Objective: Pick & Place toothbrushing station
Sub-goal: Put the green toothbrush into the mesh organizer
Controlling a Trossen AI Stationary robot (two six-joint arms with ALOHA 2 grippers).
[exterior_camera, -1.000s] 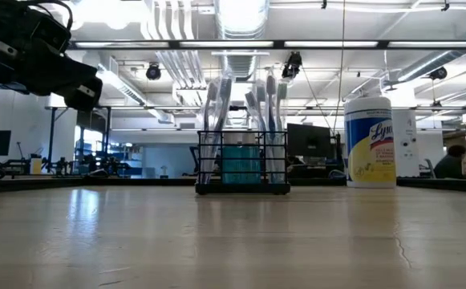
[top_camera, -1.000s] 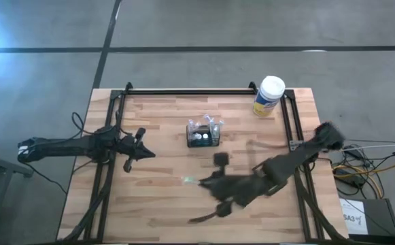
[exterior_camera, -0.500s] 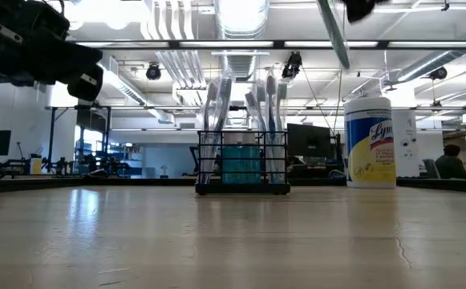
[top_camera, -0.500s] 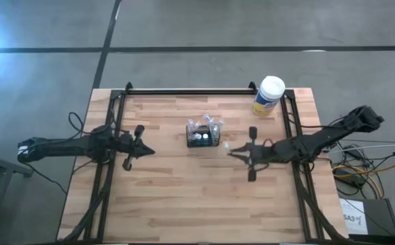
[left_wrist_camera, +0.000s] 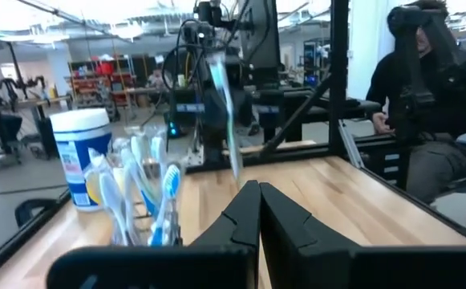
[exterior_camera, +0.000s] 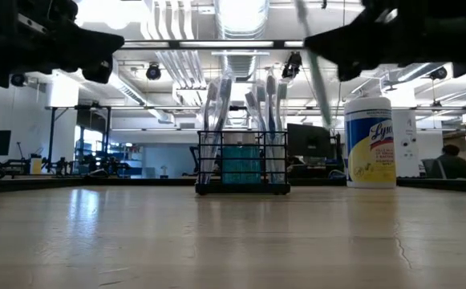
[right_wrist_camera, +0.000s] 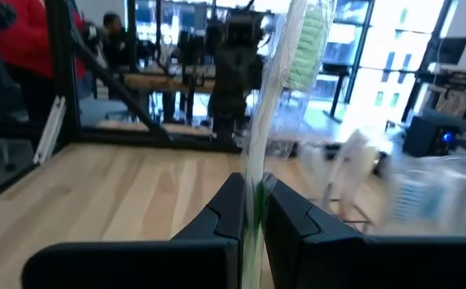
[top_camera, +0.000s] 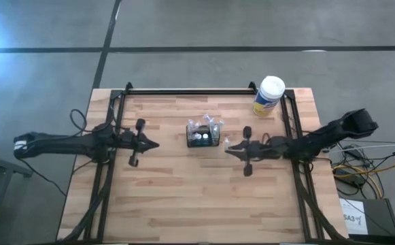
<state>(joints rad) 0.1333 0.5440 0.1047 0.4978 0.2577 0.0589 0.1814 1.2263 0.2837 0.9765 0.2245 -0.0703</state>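
The toothbrushing station (top_camera: 203, 135), a small black wire caddy (exterior_camera: 242, 163), stands on its base at the table's middle with several toothbrushes upright in it. My right gripper (top_camera: 228, 148) hovers just to the caddy's right, shut on a clear toothbrush with green bristles (right_wrist_camera: 306, 40). Left of the caddy, my left gripper (top_camera: 155, 144) hangs level above the table, shut and empty (left_wrist_camera: 257, 210). Both grippers point toward the caddy. My right gripper pinches the toothbrush's handle (right_wrist_camera: 254, 172) between its two fingers. The fingers lie level, come from the table's right and cross the handle. The brush stands nearly upright, head (right_wrist_camera: 306, 40) on top, and is lifted clear of the table (exterior_camera: 317, 72).
A yellow canister with a white lid (top_camera: 269, 96) stands at the far right of the table (exterior_camera: 369, 140). Black frame rails (top_camera: 183, 90) run along the far edge and both sides. Bare wood lies in front of the caddy.
My right gripper has swung from the table's near middle toward the far edge and come down beside the caddy's right side, carrying the toothbrush and turning level. My left gripper has risen a little and tipped to level.
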